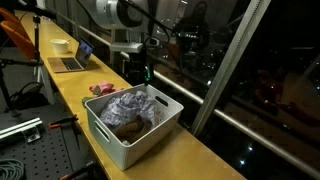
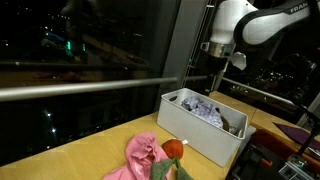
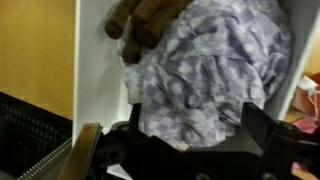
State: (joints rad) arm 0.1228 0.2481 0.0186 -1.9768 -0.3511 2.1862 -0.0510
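Note:
A white plastic bin (image 1: 105,140) (image 2: 195,135) stands on a long wooden counter (image 1: 190,150). Inside lie a crumpled lilac-and-white checked cloth (image 1: 130,103) (image 2: 205,108) (image 3: 210,60) and a brown soft toy (image 1: 130,127) (image 3: 150,15). My gripper (image 1: 138,72) (image 2: 218,75) hangs just above the far end of the bin. In the wrist view the gripper (image 3: 200,125) is open, its black fingers (image 3: 265,125) spread wide on either side of the checked cloth below, with nothing held between them. The bin's inner wall (image 3: 100,70) shows to the left.
A pink cloth (image 2: 140,155) (image 1: 103,89) and a red-orange item (image 2: 174,150) lie on the counter beside the bin. Farther along sit a laptop (image 1: 70,62) and a white bowl (image 1: 61,45). A dark window with a metal rail (image 2: 80,85) runs along the counter.

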